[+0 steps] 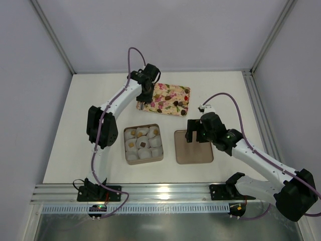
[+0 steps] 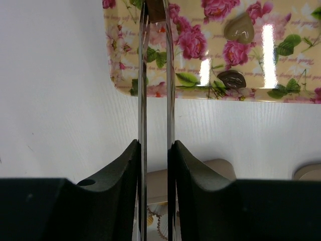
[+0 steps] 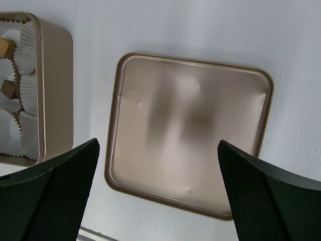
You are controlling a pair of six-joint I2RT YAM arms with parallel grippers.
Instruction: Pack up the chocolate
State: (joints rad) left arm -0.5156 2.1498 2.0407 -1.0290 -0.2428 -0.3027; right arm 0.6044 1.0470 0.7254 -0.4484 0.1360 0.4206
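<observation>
Chocolate pieces lie on the floral tray [image 1: 168,108]: a tan heart [image 2: 239,27] and a dark piece [image 2: 231,79]. My left gripper [image 2: 155,145] is shut on thin metal tongs [image 2: 142,75]. The tong blades reach the tray's near left corner, with a brown piece [image 2: 157,11] between their tips. In the top view the left gripper [image 1: 145,96] hangs over that corner. The square brown box [image 1: 157,159] holds white paper cups, some with chocolate: tan [image 1: 155,132] and dark [image 1: 143,144]. My right gripper [image 3: 158,145] stands open and holds nothing above the box lid [image 3: 190,135].
The lid [image 1: 193,146] lies flat to the right of the box. An aluminium rail [image 1: 165,191] runs along the near table edge. White walls close off the back and both sides.
</observation>
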